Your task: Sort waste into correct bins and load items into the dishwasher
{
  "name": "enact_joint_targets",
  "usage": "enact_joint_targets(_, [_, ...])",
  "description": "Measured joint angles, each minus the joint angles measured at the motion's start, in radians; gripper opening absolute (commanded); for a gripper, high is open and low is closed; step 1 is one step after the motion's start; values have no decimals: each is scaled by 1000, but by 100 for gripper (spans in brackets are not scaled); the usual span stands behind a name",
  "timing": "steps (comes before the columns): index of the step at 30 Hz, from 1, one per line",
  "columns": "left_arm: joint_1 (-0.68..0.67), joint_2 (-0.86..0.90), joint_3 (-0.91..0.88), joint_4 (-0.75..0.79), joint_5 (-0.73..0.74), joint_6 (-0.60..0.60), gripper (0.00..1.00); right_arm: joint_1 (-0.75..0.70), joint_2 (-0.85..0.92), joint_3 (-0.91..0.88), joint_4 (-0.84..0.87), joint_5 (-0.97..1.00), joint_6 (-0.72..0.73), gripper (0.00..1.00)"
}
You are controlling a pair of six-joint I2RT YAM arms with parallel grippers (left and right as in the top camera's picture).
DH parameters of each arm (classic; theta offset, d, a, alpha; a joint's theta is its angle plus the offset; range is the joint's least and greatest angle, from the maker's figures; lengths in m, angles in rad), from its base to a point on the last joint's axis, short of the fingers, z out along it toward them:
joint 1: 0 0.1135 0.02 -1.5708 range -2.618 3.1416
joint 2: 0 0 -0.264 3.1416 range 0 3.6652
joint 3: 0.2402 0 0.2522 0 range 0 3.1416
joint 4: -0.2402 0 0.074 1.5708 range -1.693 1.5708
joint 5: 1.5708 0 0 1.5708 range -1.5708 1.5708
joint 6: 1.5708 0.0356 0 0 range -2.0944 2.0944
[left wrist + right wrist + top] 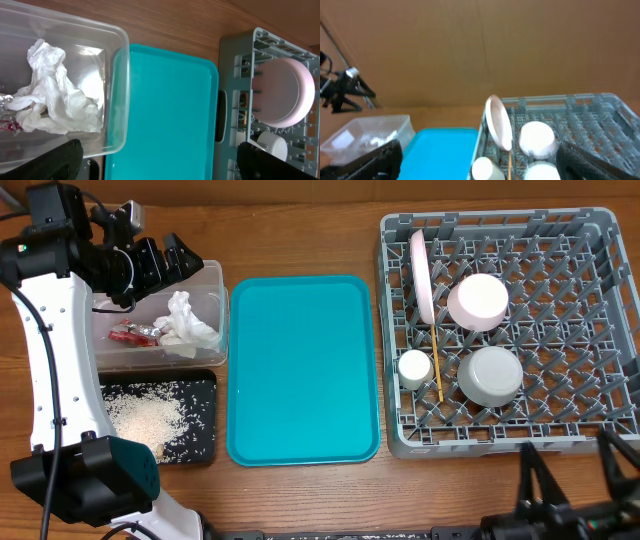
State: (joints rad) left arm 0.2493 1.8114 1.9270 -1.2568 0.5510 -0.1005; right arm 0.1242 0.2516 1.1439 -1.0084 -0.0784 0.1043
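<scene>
left gripper (172,265) hovers wide open over the clear tub (222,310), right gripper (570,463) spread wide near the dish rack (600,222)

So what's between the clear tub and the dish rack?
Only the teal tray, lying flat with nothing on it; the overhead view shows it plainly.

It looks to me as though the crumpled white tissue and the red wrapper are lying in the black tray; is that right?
Not quite. The crumpled white tissue and the red wrapper are lying in the clear tub, not the black tray, which holds only the rice grains. The overhead view shows this.
</scene>
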Motion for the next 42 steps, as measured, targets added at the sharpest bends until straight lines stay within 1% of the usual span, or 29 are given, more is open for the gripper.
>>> enact_joint_targets(4, [0,0,0,0,2,0,100,0,-105,-259,215,-36,0,100])
enact_joint_targets(5, [0,0,0,0,2,0,100,0,-133,-340,294,-53,0,100])
enact_joint_targets(6, [0,0,0,0,3,0,100,0,-150,-386,336,-63,0,100])
enact_joint_targets(9, [0,0,0,0,3,0,100,0,-211,-585,563,-101,-1,100])
enact_joint_targets(12, [0,0,0,0,3,0,100,0,-233,-742,778,-135,1,100])
enact_joint_targets(17, [0,0,0,0,3,0,100,0,-237,-956,1095,-164,1,100])
enact_joint_targets(19, [0,0,0,0,3,0,100,0,-237,-1022,1200,-165,0,100])
enact_joint_targets(21, [0,0,0,0,3,0,100,0,-237,-1076,1268,-160,0,100])
enact_joint_targets(26, [0,0,0,0,3,0,100,0,-237,-1122,1265,-126,0,100])
enact_joint_targets(30, [0,0,0,0,3,0,100,0,-237,-1125,1165,-85,0,100])
enact_joint_targets(37, [0,0,0,-1,3,0,100,0,-237,-1125,929,-26,0,100])
enact_joint_targets(42, [0,0,0,0,3,0,100,0,-237,-1125,924,10,0,100])
